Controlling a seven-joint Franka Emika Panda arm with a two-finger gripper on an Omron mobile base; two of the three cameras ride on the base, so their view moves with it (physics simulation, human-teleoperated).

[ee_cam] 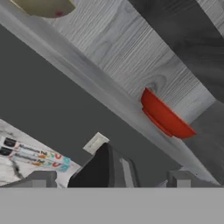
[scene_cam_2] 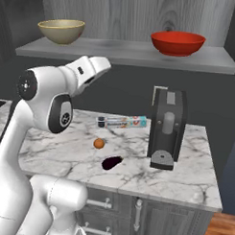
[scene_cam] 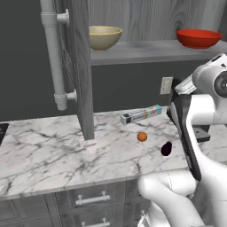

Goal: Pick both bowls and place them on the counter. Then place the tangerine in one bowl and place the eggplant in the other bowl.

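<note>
Right base view shows eggplant [scene_cam_2: 111, 162] beside tangerine [scene_cam_2: 99, 143].

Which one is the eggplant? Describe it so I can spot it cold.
Start at the marble counter and find the dark coffee machine standing on it. Left of its base lies the eggplant, a small glossy purple-black oval. The tangerine beside it is round and orange; the box behind is long and printed.

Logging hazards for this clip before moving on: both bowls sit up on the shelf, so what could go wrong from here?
1. The red bowl sits near the shelf front; a clumsy grasp might tip it off.
2. The coffee machine stands right beneath; lowering the bowl could clip it.
3. The tangerine is round and may roll if a bowl lands close.
</note>
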